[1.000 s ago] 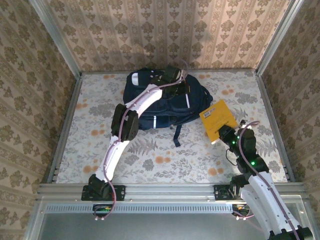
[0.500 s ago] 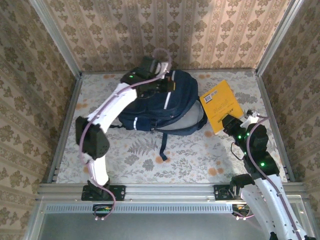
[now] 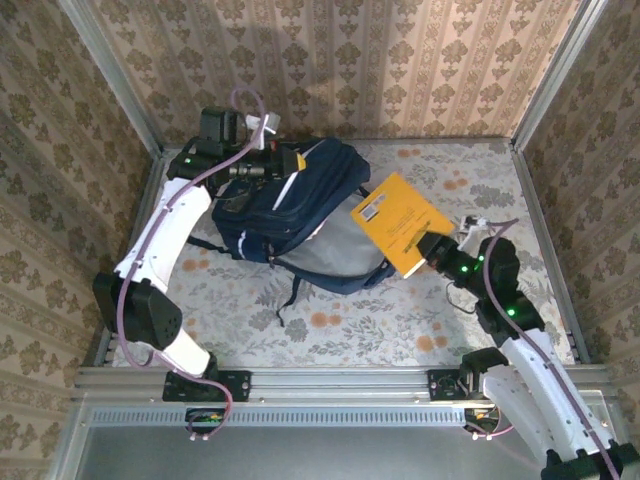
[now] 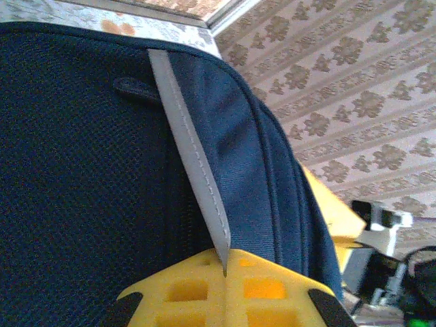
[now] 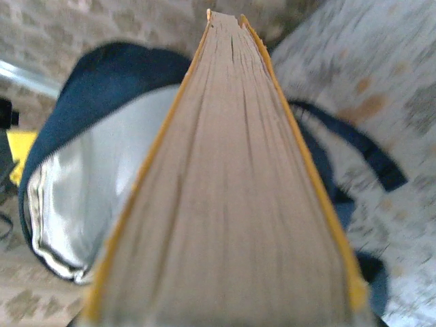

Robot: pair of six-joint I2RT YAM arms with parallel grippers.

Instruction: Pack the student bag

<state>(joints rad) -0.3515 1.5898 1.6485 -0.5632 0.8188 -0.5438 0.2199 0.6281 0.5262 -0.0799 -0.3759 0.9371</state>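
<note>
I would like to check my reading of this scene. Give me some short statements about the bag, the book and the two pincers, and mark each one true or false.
1. The left pincer is shut on the bag. True.
2. The book lies flat on the table. False: the right pincer holds it at the bag's mouth.
3. The bag is open, and its grey lining shows. True.
4. The book is red. False: it is yellow.
</note>
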